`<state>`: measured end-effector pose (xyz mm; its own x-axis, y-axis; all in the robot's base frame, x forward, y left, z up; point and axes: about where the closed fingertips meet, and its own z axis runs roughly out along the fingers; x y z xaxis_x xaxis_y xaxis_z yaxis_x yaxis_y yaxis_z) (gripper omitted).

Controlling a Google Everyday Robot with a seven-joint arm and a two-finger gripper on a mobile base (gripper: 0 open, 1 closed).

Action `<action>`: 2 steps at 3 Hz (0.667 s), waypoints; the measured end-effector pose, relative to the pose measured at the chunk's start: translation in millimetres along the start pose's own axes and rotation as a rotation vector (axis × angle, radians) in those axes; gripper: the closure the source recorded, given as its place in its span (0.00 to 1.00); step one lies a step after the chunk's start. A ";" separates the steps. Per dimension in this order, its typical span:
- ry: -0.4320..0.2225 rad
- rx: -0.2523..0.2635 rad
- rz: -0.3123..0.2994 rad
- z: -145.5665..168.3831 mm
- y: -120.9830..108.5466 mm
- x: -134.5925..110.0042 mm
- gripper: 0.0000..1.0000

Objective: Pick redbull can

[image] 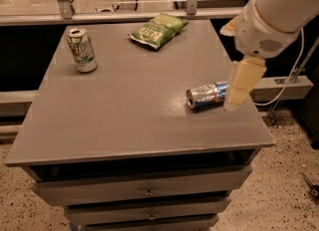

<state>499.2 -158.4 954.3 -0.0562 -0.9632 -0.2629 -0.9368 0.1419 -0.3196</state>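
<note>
Slim silver-and-blue metal redbull can (207, 95) lay on its side near the right edge of the grey cabinet surface (124, 120); beige gripper (242, 83) on the white arm (279, 11) hung at the can's right end, covering it; the gripper was open; white-and-green soda can (82, 51) stood upright far left, well apart; green snack bag (158, 30) lay flat at the far edge; drawers (144, 191) below.
</note>
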 end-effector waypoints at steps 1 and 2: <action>-0.011 -0.015 -0.066 40.1 -4.7 -29.7 0.00; 0.025 -0.044 -0.095 79.6 -0.9 -40.3 0.00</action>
<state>529.7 -101.5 892.7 0.0252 -0.9773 -0.2104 -0.9527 0.0404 -0.3014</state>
